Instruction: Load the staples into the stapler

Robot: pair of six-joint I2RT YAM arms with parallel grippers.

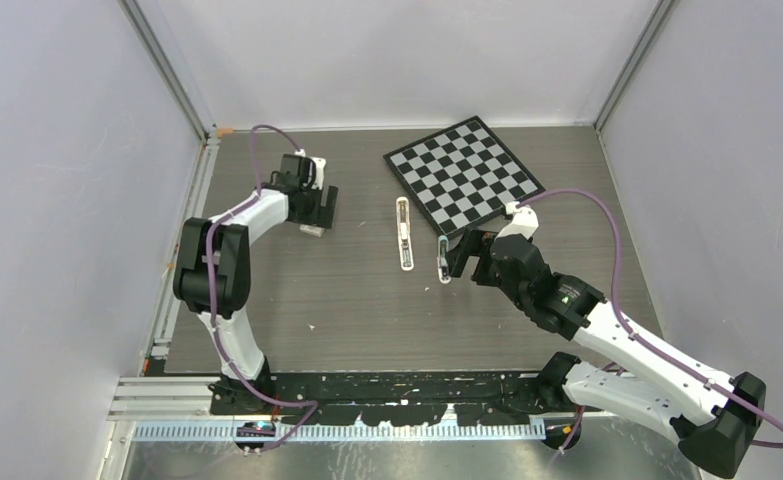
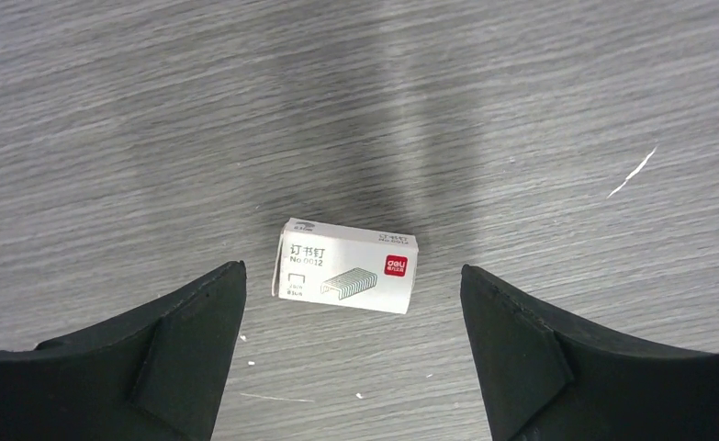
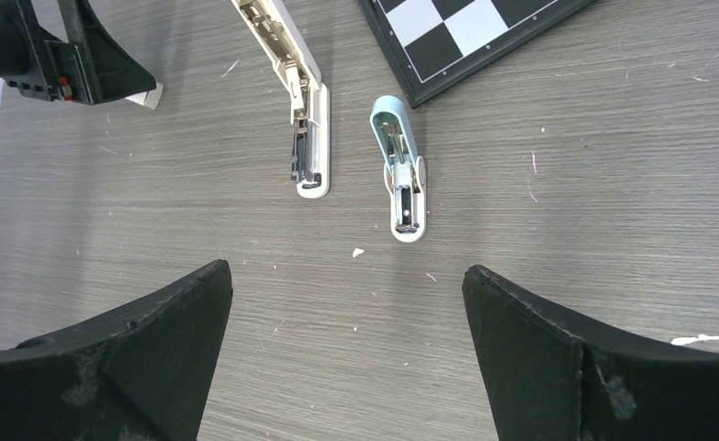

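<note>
We see a grey wood-grain worktop (image 3: 567, 230), a black-and-white chequered board (image 1: 464, 174), a white box (image 2: 344, 266) with a red logo (image 2: 396, 266), a pale-blue stapler (image 3: 399, 152), a cream stapler (image 3: 309, 138) and purple cables (image 1: 567, 190).

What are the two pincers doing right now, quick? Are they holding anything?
Left pincer: open, holding nothing; the staple box lies free between its fingers.
Right pincer: open, holding nothing.
</note>
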